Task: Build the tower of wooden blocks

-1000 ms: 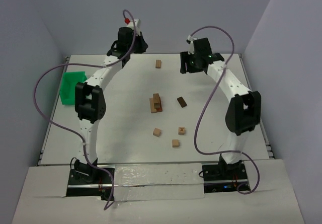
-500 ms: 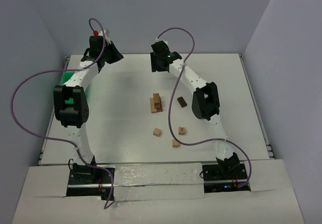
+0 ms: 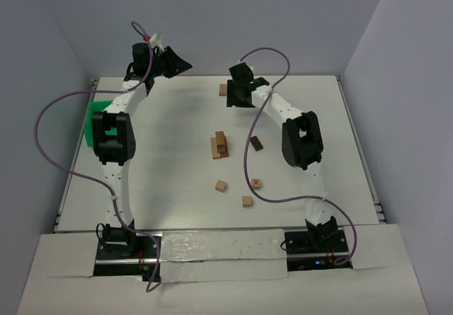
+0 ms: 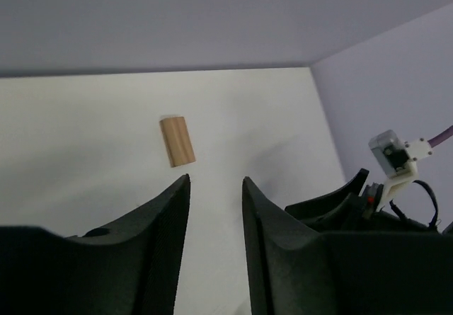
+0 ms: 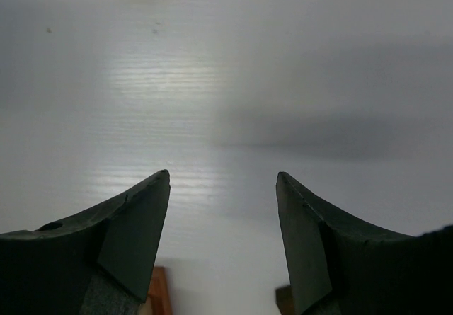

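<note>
Item: tower (image 3: 221,146), a low stack a few blocks tall, mid-desk (image 3: 163,187). A start is made; most stacking looks left to do.

Loose stock:
- far bar (image 3: 223,89) at the far edge
- dark brown block (image 3: 255,143) just right of the tower
- X block (image 3: 255,183), plain cube (image 3: 221,185) and second cube (image 3: 246,201) on the near side

Left arm: raised high at the far left. The left pincer (image 4: 216,216) is parted narrowly and empty.

Right arm: stretched far, near the far bar. The right pincer (image 5: 223,216) is parted wide and empty, over bare desk.
</note>
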`<state>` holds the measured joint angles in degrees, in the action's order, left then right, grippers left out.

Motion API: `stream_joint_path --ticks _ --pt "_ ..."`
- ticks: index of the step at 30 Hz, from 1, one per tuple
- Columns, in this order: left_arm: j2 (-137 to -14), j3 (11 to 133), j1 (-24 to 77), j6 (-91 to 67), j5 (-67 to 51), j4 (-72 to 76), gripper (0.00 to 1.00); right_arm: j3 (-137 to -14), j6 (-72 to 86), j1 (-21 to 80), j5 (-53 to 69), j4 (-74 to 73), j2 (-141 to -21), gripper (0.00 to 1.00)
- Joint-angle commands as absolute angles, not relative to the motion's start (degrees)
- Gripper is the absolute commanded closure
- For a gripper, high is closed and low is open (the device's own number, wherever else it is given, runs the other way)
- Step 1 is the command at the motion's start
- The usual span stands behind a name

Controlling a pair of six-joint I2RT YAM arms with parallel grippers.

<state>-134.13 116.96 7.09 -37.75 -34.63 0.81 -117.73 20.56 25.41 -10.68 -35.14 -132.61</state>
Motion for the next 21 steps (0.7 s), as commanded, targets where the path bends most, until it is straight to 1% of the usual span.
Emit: stream_joint_path --ticks 1,4,8,12,15,16,21 --pt "-145.18 122.13 7.97 -57.90 -47.74 18.64 0.54 -112.38 22.76 17.59 -2.88 -31.50 -120.29 0.30" --pt "-155.67 131.71 8.90 -68.55 -47.62 24.18 0.49 -107.20 22.32 12.79 1.83 -31.56 -116.17 0.27" --pt "-159.56 133.55 11.04 -70.33 -42.52 25.61 0.42 -101.90 21.68 7.86 5.73 -32.18 -111.10 0.26" --pt "-162.71 134.43 13.03 -71.39 -40.31 24.50 0.44 -97.27 21.53 4.51 7.25 -32.00 -106.95 0.26" --pt "-163.96 134.39 14.33 -71.44 -38.45 23.52 0.49 -95.14 21.61 3.13 7.94 -31.63 -104.86 0.26" --pt "-164.85 135.03 14.94 -71.38 -37.56 22.77 0.53 -94.32 21.52 2.88 8.17 -31.55 -104.27 0.26" --pt "-167.32 138.52 17.49 -68.93 -33.30 18.58 0.53 -92.55 20.87 1.84 7.82 -31.60 -101.46 0.26"
